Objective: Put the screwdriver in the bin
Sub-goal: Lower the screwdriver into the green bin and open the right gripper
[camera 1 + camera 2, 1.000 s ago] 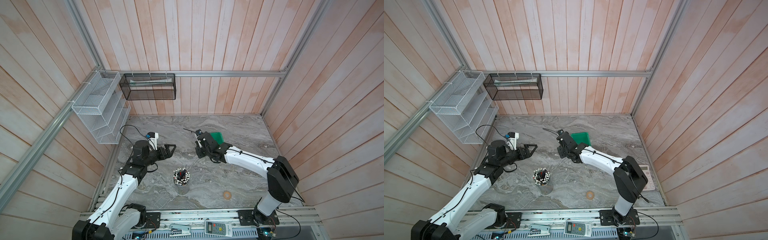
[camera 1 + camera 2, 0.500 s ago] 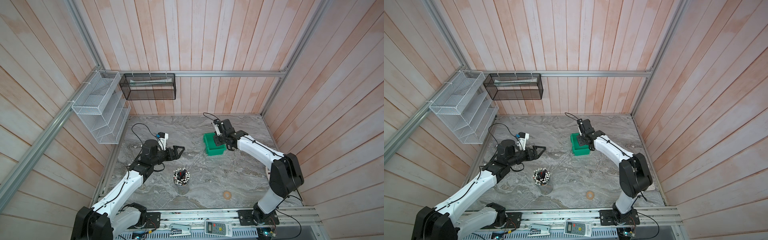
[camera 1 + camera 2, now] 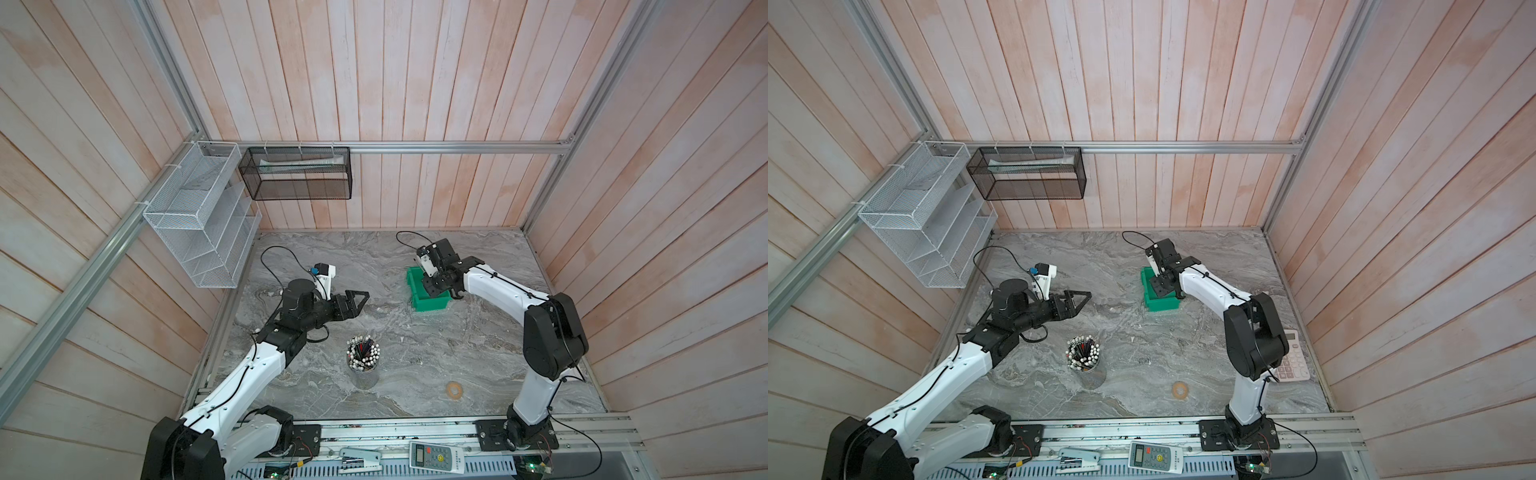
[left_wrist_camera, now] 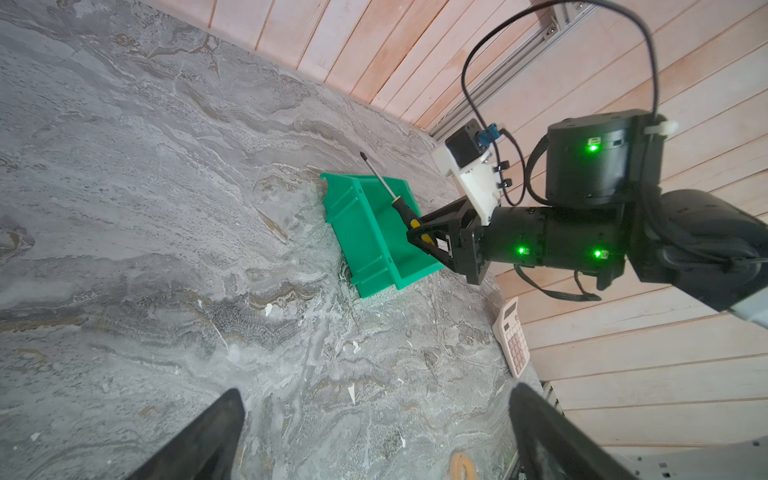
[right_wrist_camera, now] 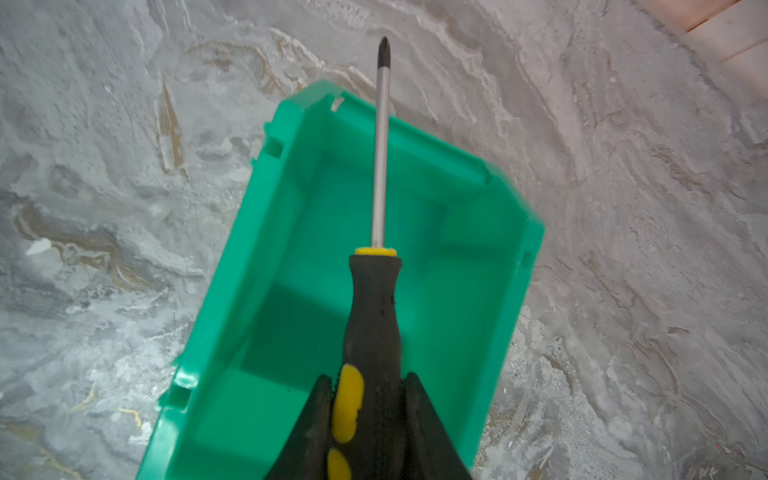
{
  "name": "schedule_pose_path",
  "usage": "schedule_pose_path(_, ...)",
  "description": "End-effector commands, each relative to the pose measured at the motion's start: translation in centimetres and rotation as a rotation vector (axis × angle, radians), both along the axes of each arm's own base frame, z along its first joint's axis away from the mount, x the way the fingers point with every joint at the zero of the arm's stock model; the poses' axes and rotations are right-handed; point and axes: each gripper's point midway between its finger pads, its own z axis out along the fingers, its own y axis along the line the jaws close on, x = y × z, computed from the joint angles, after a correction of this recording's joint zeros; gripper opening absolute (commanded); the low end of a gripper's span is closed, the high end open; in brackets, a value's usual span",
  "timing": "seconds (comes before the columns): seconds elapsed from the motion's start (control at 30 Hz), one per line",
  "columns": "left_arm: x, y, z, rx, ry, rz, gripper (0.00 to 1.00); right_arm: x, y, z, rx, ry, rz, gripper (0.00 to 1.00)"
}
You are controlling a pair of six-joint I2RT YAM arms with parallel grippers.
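**Over the bin: the screwdriver is held, not yet dropped**

In both top views the right fingers hang directly above the green plastic bin. From up here the wrist hides the tool. The left fingers hover well apart from them across the marble bench, spread wide with nothing between.

In the left wrist view, the left fingers frame the shot, wide apart and empty. Far ahead of them, the right fingers pinch the butt of the black-and-yellow handle. The thin shaft juts out beyond their tips, slanting over the bin's open top.

In the right wrist view, the right fingers are closed snugly on the rear of the handle. Just ahead of them the grip sits over the bin's hollow, while the tip reaches past the far rim.

It looks light and stiff. The rubbery handle is the place to hold it, since the polished shaft would likely slip. If released here, the tip might catch that far rim, and the bin seems light enough to scoot.
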Motion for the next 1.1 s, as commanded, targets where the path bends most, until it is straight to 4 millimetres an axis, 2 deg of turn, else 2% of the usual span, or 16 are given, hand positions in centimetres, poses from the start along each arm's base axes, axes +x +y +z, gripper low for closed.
schedule_pose_path(0.0,0.0,-0.1,0.7,-0.008,-0.025,-0.002,1.0,-0.4,-0.3,-0.9,-0.058,0.03,0.063,0.15)
schedule_pose_path(0.17,0.1,-0.4,0.9,-0.02,-0.033,-0.009,1.0,0.1,-1.1,-2.4,-0.147,0.029,0.091,0.15)
schedule_pose_path(0.3,0.3,-0.7,0.4,-0.025,-0.013,-0.017,1.0,0.3,-0.7,-1.9,-0.134,-0.007,0.135,0.15)
schedule_pose_path(0.63,0.5,-1.3,0.6,-0.035,-0.017,-0.028,1.0,-0.3,-1.5,-3.1,-0.185,0.019,0.148,0.18)
schedule_pose_path(0.73,0.4,-1.4,0.5,-0.03,-0.014,-0.031,1.0,-0.3,-1.7,-2.8,-0.189,0.017,0.142,0.18)
schedule_pose_path(0.93,0.6,-1.7,0.1,-0.031,-0.001,-0.033,1.0,-0.2,-1.6,-0.4,-0.165,-0.038,0.133,0.18)
schedule_pose_path(1.07,0.7,-2.2,0.4,-0.027,-0.002,-0.044,1.0,-0.7,-1.6,-0.5,-0.155,-0.024,0.142,0.18)
